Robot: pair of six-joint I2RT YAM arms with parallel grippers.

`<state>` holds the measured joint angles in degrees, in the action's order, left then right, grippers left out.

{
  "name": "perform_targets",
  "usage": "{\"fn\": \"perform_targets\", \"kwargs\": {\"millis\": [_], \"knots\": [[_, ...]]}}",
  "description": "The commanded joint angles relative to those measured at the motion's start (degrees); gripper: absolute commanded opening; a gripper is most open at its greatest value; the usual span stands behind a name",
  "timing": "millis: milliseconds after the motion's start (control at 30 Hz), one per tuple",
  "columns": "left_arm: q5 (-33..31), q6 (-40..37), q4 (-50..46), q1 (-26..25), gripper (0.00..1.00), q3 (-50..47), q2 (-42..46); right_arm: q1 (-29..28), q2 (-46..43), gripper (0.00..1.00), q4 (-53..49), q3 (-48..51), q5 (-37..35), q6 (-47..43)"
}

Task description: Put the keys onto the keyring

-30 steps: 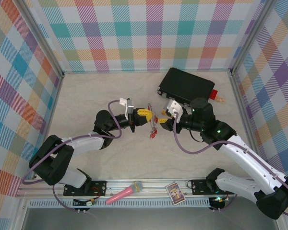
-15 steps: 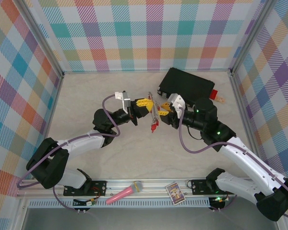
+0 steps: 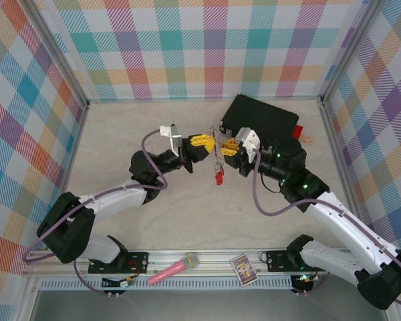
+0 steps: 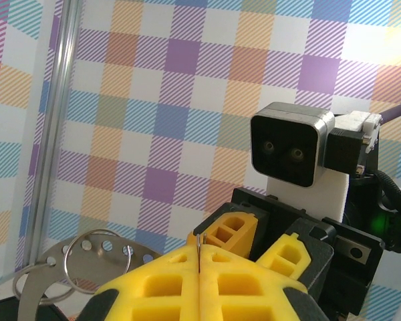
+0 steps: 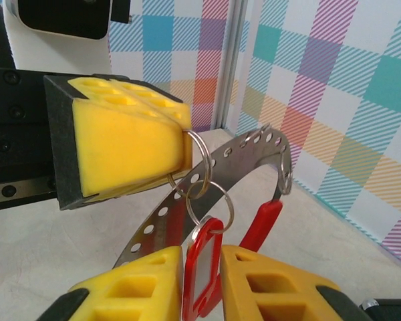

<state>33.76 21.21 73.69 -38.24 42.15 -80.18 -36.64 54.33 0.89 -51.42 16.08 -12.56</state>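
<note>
We see both grippers meeting higher in the top view than a second ago, beside the black box (image 3: pixel 260 120), carrying the keyring (image 5: pixel 237 148) between them. The left gripper (image 3: pixel 204 142) is clamped shut on a small metal loop (image 5: pixel 203 148) (whose, we cannot tell); the right gripper (image 5: pixel 200 267) pinches a red key (image 5: pixel 199 251) tag, so threading looks underway.

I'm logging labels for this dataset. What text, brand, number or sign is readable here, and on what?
No text reads legibly.
Card on the front rail: print too small to read.
Red key tag held by the right tool: white insert looks blank.
Black box: no marking visible.
</note>
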Motion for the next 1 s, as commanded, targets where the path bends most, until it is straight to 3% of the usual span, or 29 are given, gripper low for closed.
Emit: {"fn": "perform_targets", "kwargs": {"millis": [0,200,667,967], "knots": [[0.2,0.8,3.3,-1.0,0.00,1.6,-0.3,0.4,0.4,0.15,3.6,0.7,0.8,-0.7],[-0.6,1.4,3.4,-1.1,0.00,1.7,0.1,0.4,0.8,0.00,3.2,1.4,2.0,-1.4],[0.0,1.2,3.4,-2.7,0.00,2.8,-1.6,0.3,3.7,0.00,0.2,-0.4,8.9,-1.2],[-2.3,-1.3,3.4,-2.7,0.00,0.9,-2.0,0.5,-0.4,0.36,-2.2,1.1,1.2,2.4]]}}
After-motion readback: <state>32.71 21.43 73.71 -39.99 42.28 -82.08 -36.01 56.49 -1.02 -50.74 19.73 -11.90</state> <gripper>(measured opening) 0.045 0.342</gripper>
